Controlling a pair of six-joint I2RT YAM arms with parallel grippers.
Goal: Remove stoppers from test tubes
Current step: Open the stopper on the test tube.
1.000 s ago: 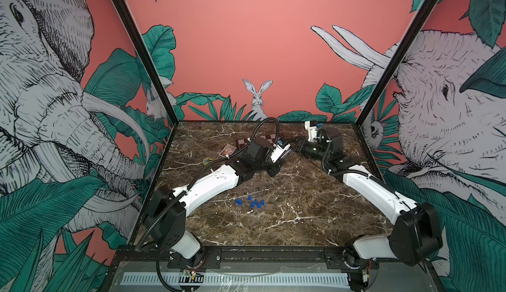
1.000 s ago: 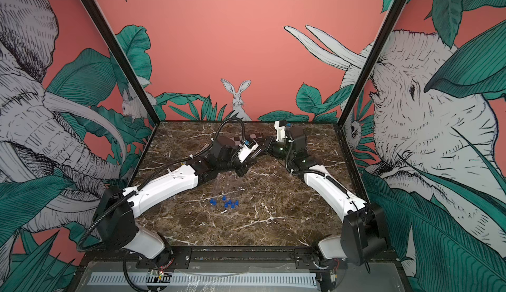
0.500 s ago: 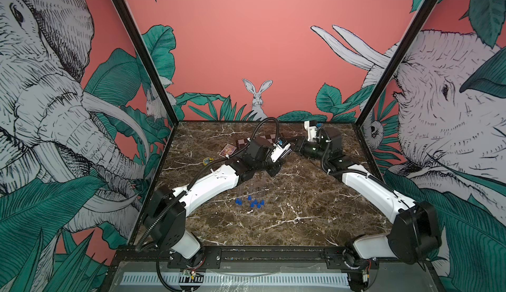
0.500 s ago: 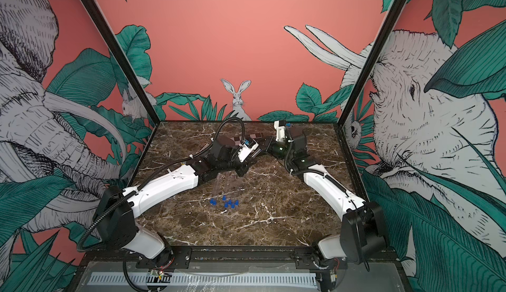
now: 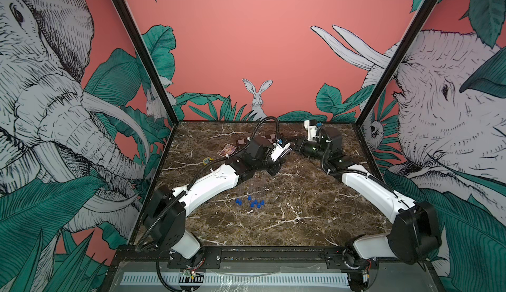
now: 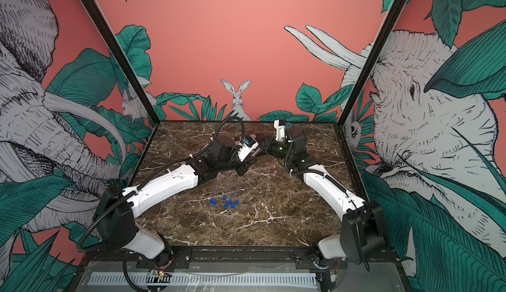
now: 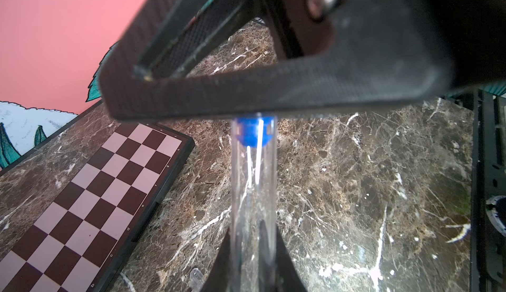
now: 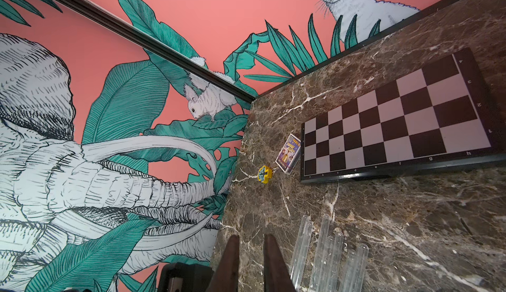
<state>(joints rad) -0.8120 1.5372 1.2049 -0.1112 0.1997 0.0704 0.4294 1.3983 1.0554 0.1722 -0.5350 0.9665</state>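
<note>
Left gripper (image 7: pixel 250 238): clamped on one tube (image 7: pixel 253 189), gripping low on its body. The tube runs straight out from the fingers, clear of the table (image 5: pixel 301 216).

Stopper (image 7: pixel 253 133): seated in the tube's far mouth, at the end away from the left gripper. The blue plug shows through the clear wall.

Right gripper (image 8: pixel 250 249): meets the tube at that stoppered end. In the left wrist view one of its fingers lies across the stopper's top. Its own camera shows the two fingers narrowly apart with no blue between them. Cannot tell whether it has hold of the stopper.

Other tubes (image 8: pixel 324 238): lie on the table below both grippers, side by side, round ends toward the grippers.

Other stoppers (image 5: pixel 255 201): about six, bunched at the tube ends farthest from the grippers, toward the arm bases. They are too small to tell seated from loose. Their place at the tube mouths suggests they are plugged in.

Progress, as a judgement: early. No stopper lies clearly apart from a tube. The tube in hand is not yet uncapped, and the table lot probably remains to do.
</note>
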